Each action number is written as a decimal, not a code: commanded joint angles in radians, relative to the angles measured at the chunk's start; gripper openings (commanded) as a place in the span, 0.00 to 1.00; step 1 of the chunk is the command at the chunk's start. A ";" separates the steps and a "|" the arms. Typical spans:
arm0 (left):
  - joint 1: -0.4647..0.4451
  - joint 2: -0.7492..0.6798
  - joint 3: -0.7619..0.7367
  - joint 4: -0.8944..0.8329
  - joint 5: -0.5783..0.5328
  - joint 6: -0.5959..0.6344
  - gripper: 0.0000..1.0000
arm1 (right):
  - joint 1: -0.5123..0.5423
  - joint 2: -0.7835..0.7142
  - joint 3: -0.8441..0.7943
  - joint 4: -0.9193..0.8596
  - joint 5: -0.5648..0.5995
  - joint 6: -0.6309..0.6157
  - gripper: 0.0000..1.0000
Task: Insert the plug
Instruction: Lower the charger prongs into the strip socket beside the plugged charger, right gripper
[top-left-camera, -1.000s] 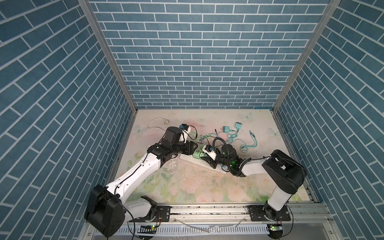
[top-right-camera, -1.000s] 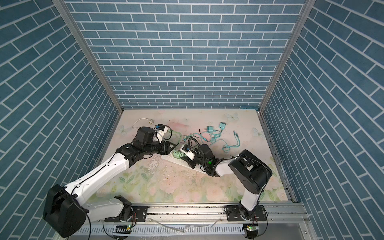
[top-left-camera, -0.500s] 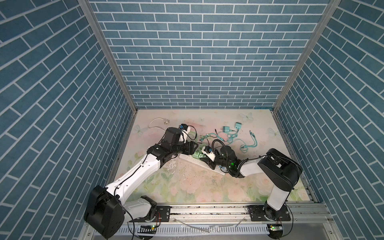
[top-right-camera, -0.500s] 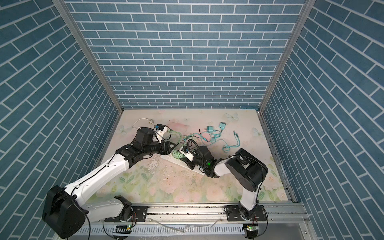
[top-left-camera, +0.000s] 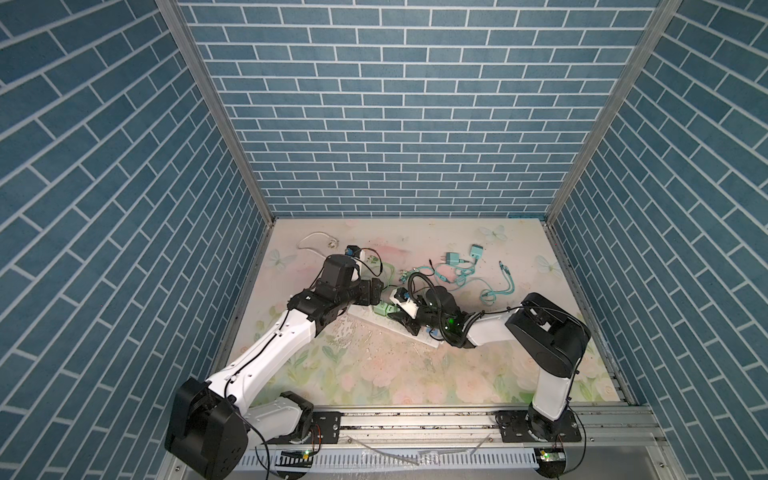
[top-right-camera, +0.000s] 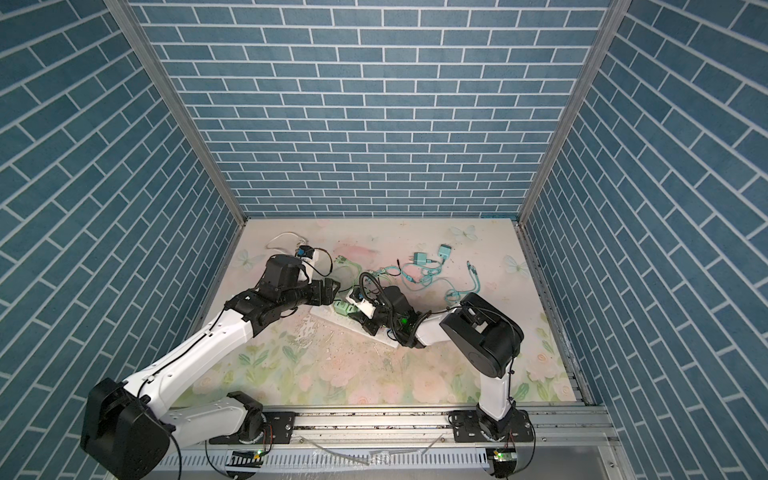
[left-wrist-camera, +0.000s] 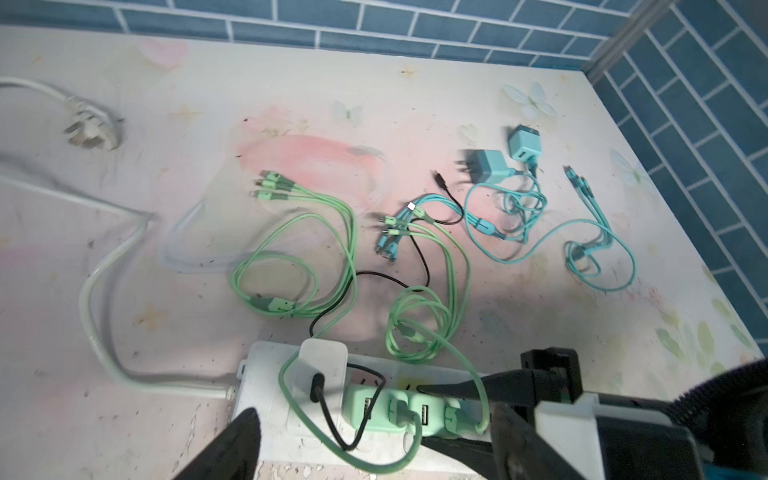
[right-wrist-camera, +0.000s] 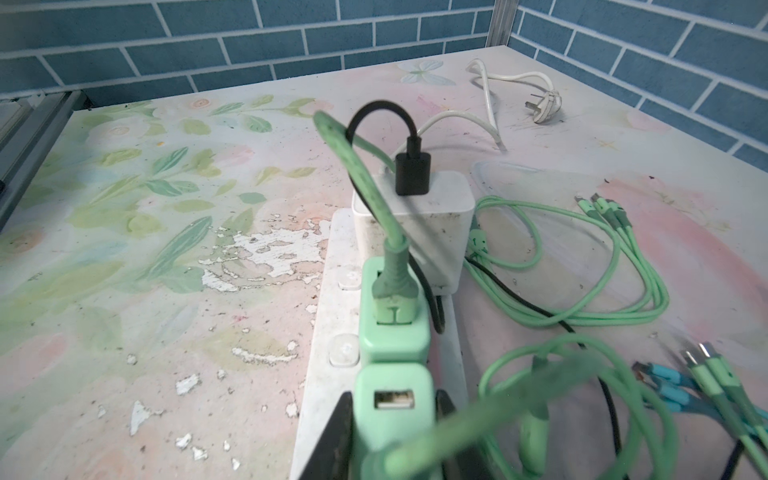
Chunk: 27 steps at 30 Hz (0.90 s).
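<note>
Here the right gripper (right-wrist-camera: 392, 434) has its two black fingers (right-wrist-camera: 337, 436) pressed against opposite sides of a mint-green USB charger (right-wrist-camera: 390, 384). It is a narrow grip with the charger filling the gap, and the charger's empty USB port faces the wrist camera. The charger stands upright on the white power strip (right-wrist-camera: 328, 286), touching a second mint-green charger (right-wrist-camera: 392, 332) that has a green cable plugged in. Beyond that, a white charger (right-wrist-camera: 415, 216) with a black cable sits at the strip's end. The held charger's prongs are hidden beneath its body, so whether it is fully seated cannot be told. A blurred green cable loop (right-wrist-camera: 519, 386) crosses its lower part, which the frame cuts off. The left gripper (top-left-camera: 375, 291) is spread wide with nothing between its jaws, just beside the strip's end that carries the white charger; its wrist view shows both fingers. The strip lies diagonally about the middle of the floral table (top-left-camera: 374, 374), nearer its left edge, and in both top views the right gripper covers much of it. Two teal chargers (top-left-camera: 454, 258) lie well apart from it near the far edge, and the strip's white cord plug (left-wrist-camera: 89, 129) lies toward the far left corner.
</note>
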 joint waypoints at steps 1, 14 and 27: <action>0.028 -0.037 -0.027 -0.044 -0.083 0.004 0.93 | 0.033 0.084 0.013 -0.280 -0.003 -0.001 0.00; 0.048 -0.107 -0.052 -0.044 -0.167 0.029 1.00 | 0.090 0.164 0.184 -0.513 0.016 -0.056 0.05; 0.059 -0.025 -0.031 0.029 -0.078 -0.020 1.00 | 0.090 0.113 0.133 -0.437 -0.006 -0.029 0.23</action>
